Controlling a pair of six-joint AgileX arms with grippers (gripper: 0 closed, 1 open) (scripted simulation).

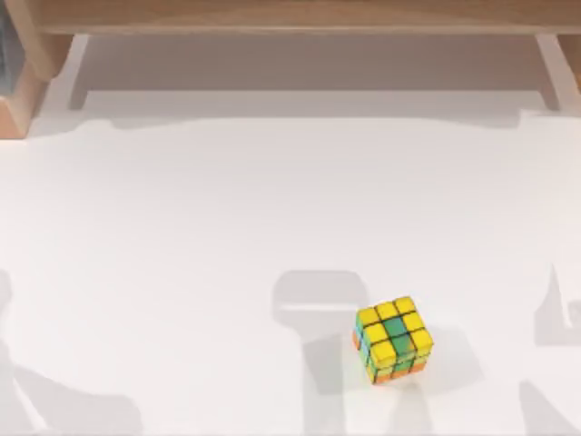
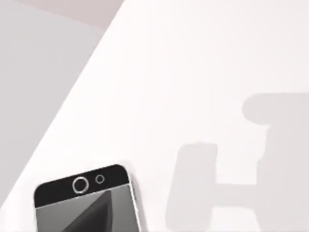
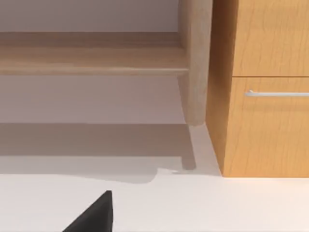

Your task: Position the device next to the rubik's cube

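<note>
Device [image 2: 87, 200] cut off; rubik's cube [image 1: 392, 339] whole.

We are in a rendered room that looks like a home or office: a plain white tabletop [image 1: 182, 236] stands before light wooden furniture, with a wooden shelf rail [image 1: 290, 16] along the far edge, a rounded wooden leg [image 3: 195, 63], and a wood-grain cabinet [image 3: 265, 43] whose drawer has a slim metal handle [image 3: 277, 93]
</note>
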